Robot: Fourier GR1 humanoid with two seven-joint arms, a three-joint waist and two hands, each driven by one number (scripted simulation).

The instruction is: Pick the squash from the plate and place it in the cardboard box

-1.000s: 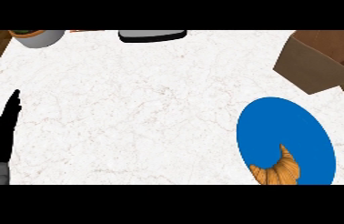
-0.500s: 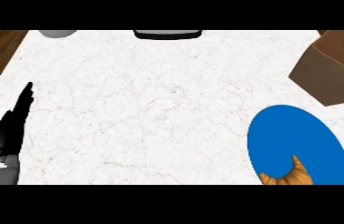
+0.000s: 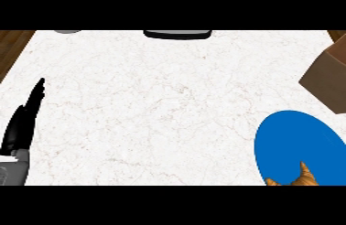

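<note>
Squash [image 3: 302, 177]: an orange, ribbed piece lying on the near part of the plate, mostly cut off by the lower edge of the head view; only its pointed top and a little of its body show.
Plate [image 3: 297, 139]: blue, round, at the right of the surface and partly out of view at the right and lower edges.
Cardboard box [image 3: 329, 77]: brown, at the right edge beyond the plate, set apart from it by a strip of bare surface; only one corner shows and its inside is not visible.
Left hand [image 3: 24, 121]: black, at the left edge, fingers straight and pointing up, holding nothing; well apart from the plate.
Right hand: shows nowhere in the view, so its state cannot be reported.
Surface [image 3: 162, 105]: white marble.
Other items: a dark object [image 3: 177, 34] and a grey one [image 3: 66, 31] at the far edge, both cut off.
Done: nothing, by the look of it; the squash is on the plate, ungrasped.
Left: reach, grasp, lift, carry to the box, release.
</note>
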